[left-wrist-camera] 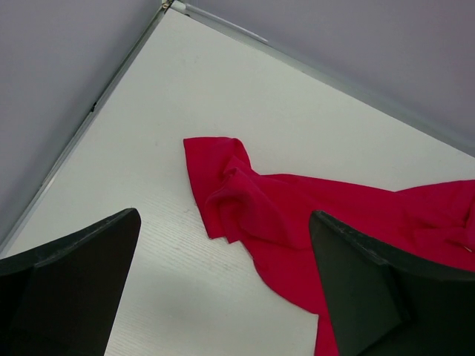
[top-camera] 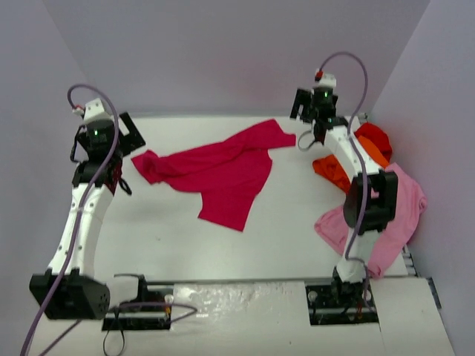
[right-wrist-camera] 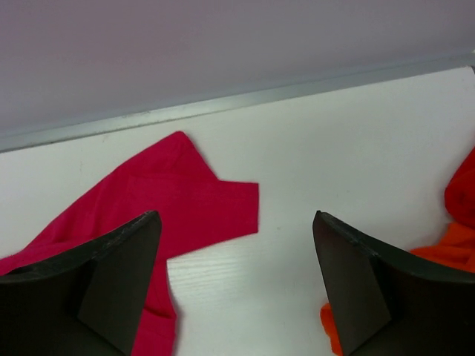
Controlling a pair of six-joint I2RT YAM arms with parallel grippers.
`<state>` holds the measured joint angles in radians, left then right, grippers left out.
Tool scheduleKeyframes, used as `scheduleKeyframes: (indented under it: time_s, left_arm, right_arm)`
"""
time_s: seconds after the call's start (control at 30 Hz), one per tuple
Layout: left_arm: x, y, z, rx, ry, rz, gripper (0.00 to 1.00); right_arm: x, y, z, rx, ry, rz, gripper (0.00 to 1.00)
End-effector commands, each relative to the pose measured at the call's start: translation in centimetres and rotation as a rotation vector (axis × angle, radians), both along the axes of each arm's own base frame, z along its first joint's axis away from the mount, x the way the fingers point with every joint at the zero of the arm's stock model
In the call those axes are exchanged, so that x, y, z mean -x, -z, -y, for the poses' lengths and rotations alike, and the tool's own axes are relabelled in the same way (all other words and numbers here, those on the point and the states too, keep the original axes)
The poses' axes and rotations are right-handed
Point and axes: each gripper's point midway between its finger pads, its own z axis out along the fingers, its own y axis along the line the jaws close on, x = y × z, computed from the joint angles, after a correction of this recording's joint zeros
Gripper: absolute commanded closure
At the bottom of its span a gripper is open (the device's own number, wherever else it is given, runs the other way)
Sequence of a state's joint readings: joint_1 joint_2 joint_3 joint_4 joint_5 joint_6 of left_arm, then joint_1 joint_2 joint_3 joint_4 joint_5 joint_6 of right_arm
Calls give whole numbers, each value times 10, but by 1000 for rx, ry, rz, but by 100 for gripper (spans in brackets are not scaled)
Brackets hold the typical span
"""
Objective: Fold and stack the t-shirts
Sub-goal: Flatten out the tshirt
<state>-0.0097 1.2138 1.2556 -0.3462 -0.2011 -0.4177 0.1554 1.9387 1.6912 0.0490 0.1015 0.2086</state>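
**2 open grippers, 1 rumpled shirt: where this could slip**

Both grippers stand with jaws wide apart and nothing between them.

The left gripper (left-wrist-camera: 223, 219) hangs near the far left corner of the table (top-camera: 171, 245), just beside the left end of the crimson shirt (top-camera: 223, 174). That end is bunched and rolled over on itself. A pinch there would likely catch 2 layers, or only 1, and the cloth would then lift twisted instead of flat.

The crimson shirt lies in the far middle of the table, not yet spread or folded. Its long axis runs left to right, climbing toward the far edge at its right end. A broad lobe hangs off that line and points at the near edge. I cannot tell for certain which part is hem and which is sleeve, so a wrong pick of corners is a real risk.

The right gripper (right-wrist-camera: 236, 222) hovers near the far edge, with the shirt's right tip just to its left.

Along the right edge lie the orange shirt (top-camera: 330, 172), the red shirt (top-camera: 375, 137) and the pink shirt (top-camera: 401, 200), heaped together. The right arm crosses over them, so a low sweep could drag them into the working space.
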Motion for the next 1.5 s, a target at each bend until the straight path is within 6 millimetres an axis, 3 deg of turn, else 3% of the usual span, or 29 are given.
scheduleKeyframes:
  time_s: [0.0, 0.07, 0.13, 0.23, 0.3, 0.43, 0.57, 0.63, 0.73, 0.93, 1.07, 1.17, 1.27, 1.37, 1.47]
  left_arm:
    - [15, -68, 11, -11, 66, 185, 3]
    - [19, -57, 17, -26, 86, 114, 3]
    - [22, -40, 18, -43, 74, 28, 3]
    - [23, -24, 18, -56, 34, -51, 3]
    - [28, -10, 15, -74, 2, -130, 3]
    - [30, -3, 15, -100, -23, -215, 3]
    - [30, 3, 21, -135, 1, -268, 3]
    - [27, 3, 23, -137, 14, -282, 3]
    - [25, 2, 28, -139, 37, -298, 3]
    - [28, -9, 31, -160, 64, -290, 3]
    - [35, -13, 29, -178, 69, -294, 3]
    - [38, -15, 28, -182, 71, -287, 3]
    - [40, -19, 28, -183, 75, -270, 3]
    - [40, -20, 29, -181, 83, -265, 3]
    - [38, -15, 32, -176, 100, -274, 3]
  right_arm:
    - [47, -73, -32, -115, -95, 155, 23]
    - [96, -44, -95, -159, -273, 74, 23]
    - [140, -9, -132, -159, -352, -14, 23]
    - [196, 26, -186, -242, -466, -136, 25]
    - [230, 61, -202, -269, -501, -256, 26]
    - [274, 96, -210, -223, -508, -381, 27]
    - [287, 124, -182, -121, -421, -425, 27]
    - [288, 130, -181, -107, -418, -434, 28]
    - [300, 153, -202, -94, -468, -495, 28]
    - [310, 172, -248, -53, -537, -507, 28]
    - [322, 181, -266, -47, -579, -540, 28]
    - [328, 182, -264, -2, -562, -543, 31]
    - [334, 186, -249, 58, -517, -552, 34]
    - [339, 191, -235, 99, -484, -567, 52]
    - [343, 191, -226, 133, -457, -567, 94]
